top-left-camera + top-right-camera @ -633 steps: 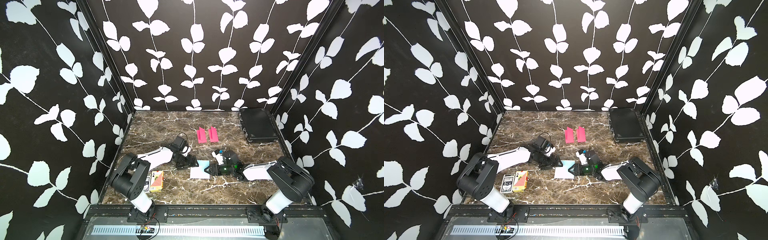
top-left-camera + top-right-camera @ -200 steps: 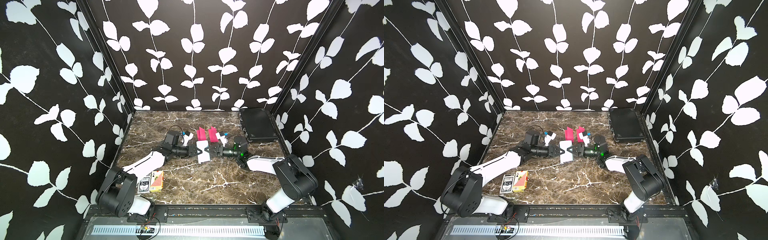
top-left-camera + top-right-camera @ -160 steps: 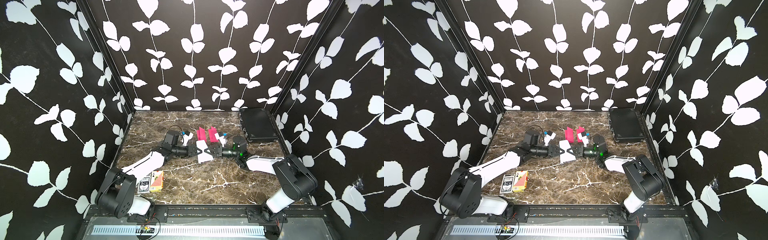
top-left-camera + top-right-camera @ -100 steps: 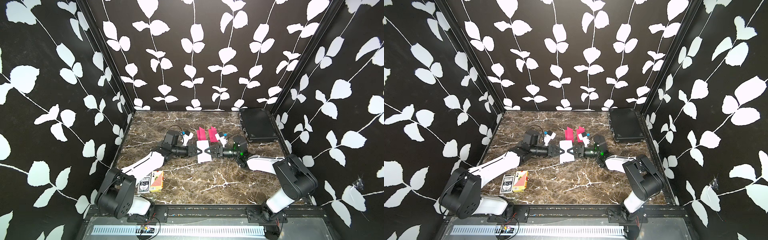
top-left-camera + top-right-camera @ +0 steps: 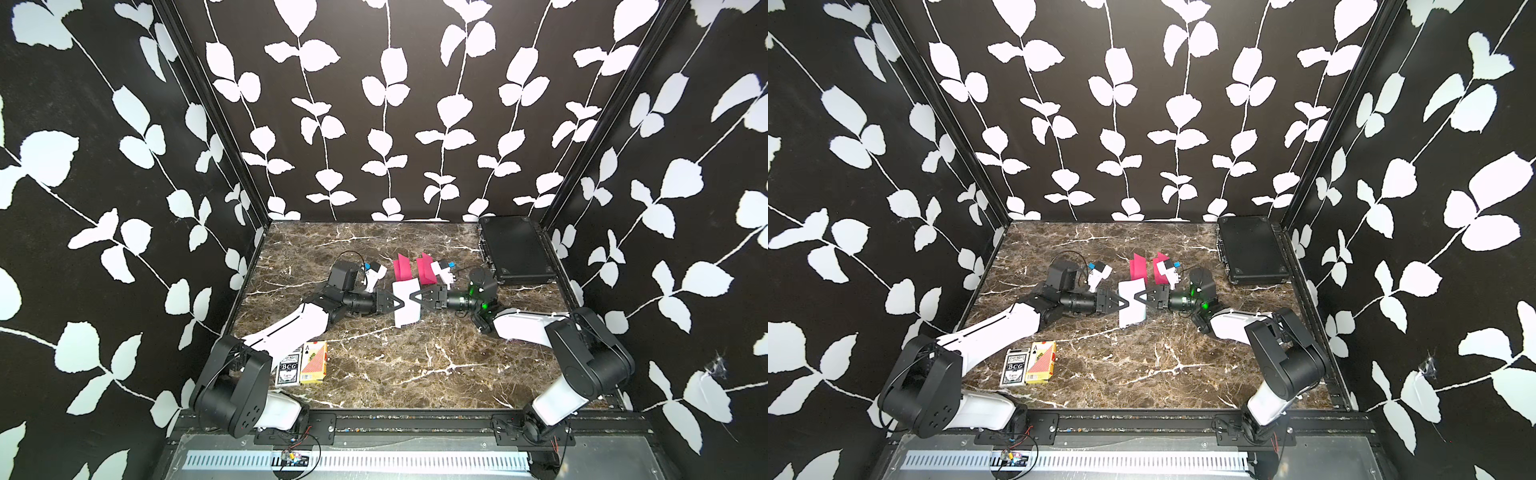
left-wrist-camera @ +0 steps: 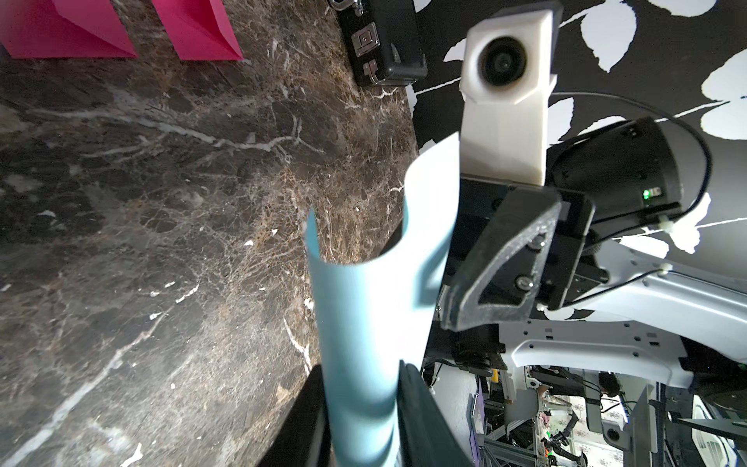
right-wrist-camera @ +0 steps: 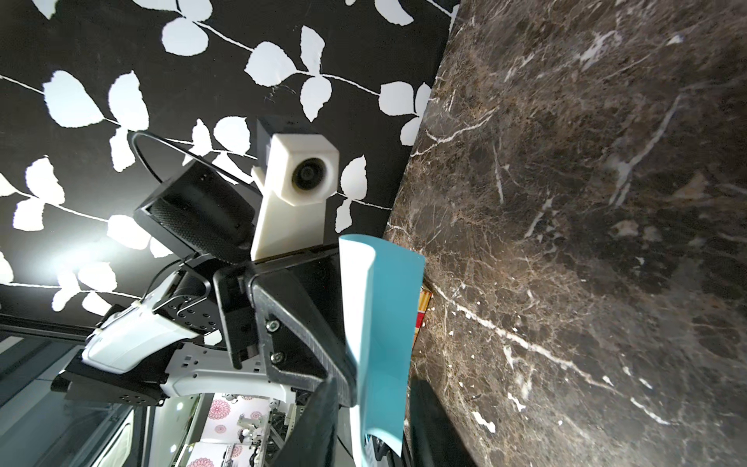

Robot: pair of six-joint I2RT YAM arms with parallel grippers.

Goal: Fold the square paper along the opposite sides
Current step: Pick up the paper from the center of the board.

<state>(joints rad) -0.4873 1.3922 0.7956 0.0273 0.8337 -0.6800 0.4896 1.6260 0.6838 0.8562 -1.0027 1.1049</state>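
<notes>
At the middle of the bench [image 5: 1142, 370], the pale paper [image 5: 1132, 307] is held upright between the left gripper [image 5: 1121, 302] and right gripper [image 5: 1138, 297], whose tips pinch it from opposite sides. Two pink sheets [image 5: 1137, 266] stand just behind it. A black case [image 5: 1250, 249] lies in the far right corner, and two card boxes [image 5: 1040, 360] sit near the front left corner.

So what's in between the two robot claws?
The pale blue square paper. The left gripper and the right gripper face each other and pinch its opposite sides. Both top views show it.
</notes>
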